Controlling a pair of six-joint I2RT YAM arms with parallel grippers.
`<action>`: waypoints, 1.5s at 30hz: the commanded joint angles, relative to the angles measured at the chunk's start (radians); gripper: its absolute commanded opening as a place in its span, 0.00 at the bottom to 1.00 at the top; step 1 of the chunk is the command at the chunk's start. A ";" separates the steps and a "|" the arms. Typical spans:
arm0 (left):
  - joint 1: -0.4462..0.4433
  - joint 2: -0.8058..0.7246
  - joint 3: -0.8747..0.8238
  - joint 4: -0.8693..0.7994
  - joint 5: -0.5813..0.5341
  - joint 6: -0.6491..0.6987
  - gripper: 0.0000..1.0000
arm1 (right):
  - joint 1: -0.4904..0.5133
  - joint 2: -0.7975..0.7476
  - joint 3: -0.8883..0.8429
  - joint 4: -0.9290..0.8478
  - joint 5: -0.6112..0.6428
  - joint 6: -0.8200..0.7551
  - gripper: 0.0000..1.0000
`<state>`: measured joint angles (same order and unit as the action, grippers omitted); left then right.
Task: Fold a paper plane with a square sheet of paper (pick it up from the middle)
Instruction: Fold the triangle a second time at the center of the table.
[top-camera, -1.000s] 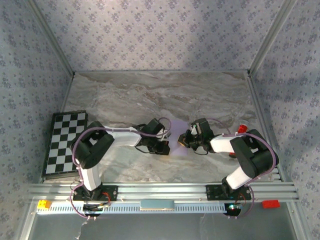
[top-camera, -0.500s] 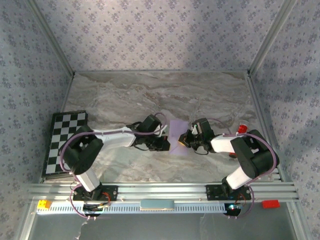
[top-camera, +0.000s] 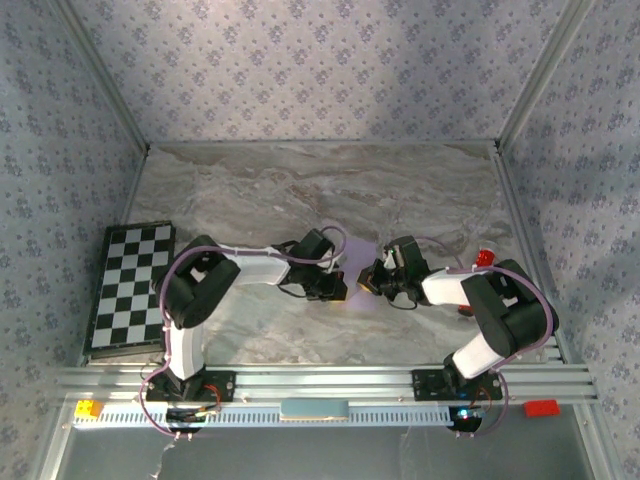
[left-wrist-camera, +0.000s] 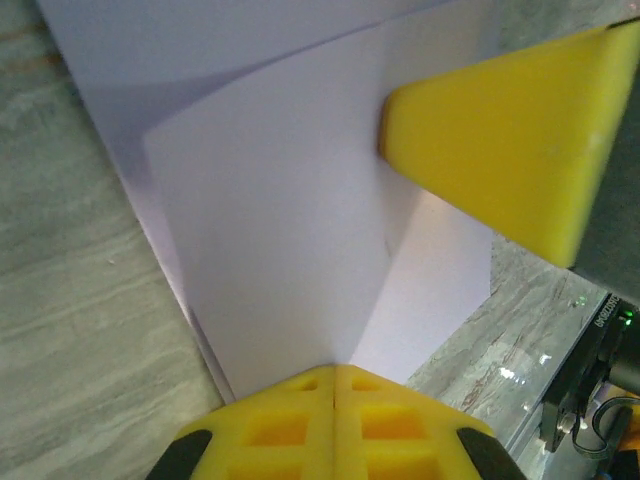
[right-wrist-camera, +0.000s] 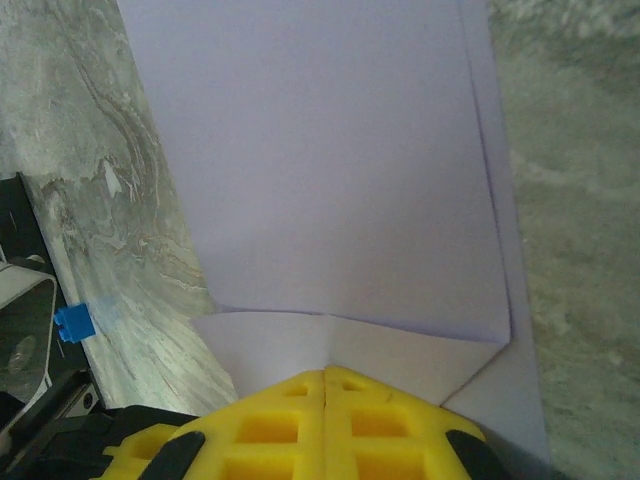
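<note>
The left arm (top-camera: 250, 270) is stretched low toward 3 o'clock and the right arm (top-camera: 445, 287) toward 9 o'clock, both elbows bent. The left gripper (top-camera: 335, 289) and right gripper (top-camera: 367, 284) are set tip to tip, near each other, each with its jaws pressed together.

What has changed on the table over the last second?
The left claw slid right across the lilac paper, ending closer to the right claw and hiding more of the sheet. Nothing was grasped or released: both claws stayed shut. The right claw and the chequered board held still.
</note>
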<state>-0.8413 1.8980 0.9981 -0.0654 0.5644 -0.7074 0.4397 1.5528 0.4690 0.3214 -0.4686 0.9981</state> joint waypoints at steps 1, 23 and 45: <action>0.000 -0.011 -0.067 -0.048 -0.020 0.025 0.00 | -0.014 0.003 -0.006 -0.107 0.035 -0.038 0.00; -0.010 -0.011 -0.076 -0.065 -0.061 0.006 0.00 | 0.023 0.048 0.056 -0.109 -0.033 -0.116 0.00; -0.030 0.000 -0.073 -0.058 -0.058 -0.016 0.00 | -0.118 -0.167 0.013 -0.097 -0.076 -0.095 0.03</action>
<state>-0.8478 1.8622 0.9382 -0.0212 0.5552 -0.7162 0.2802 1.4334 0.4995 0.2222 -0.5598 0.8978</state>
